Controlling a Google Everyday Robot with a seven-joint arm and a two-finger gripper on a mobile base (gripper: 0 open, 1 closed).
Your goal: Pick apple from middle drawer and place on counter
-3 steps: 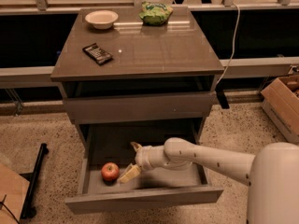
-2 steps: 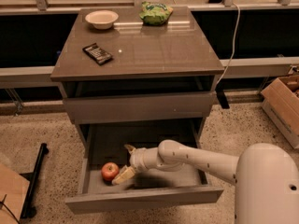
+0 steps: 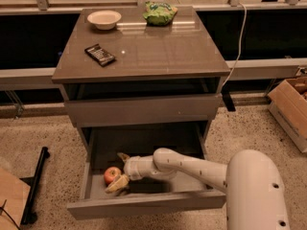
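Since a second earlier, the tool (image 3: 120, 170) had slid further along inside the middle drawer (image 3: 144, 202), closing on the apple (image 3: 112, 174). Its fingers stood spread apart and held nothing, with the apple right at their tips, seemingly partly between them. Closing from there risked nudging the round fruit away from the tool. An off-centre pinch could let it slip during the lift to the counter (image 3: 158, 56) above.
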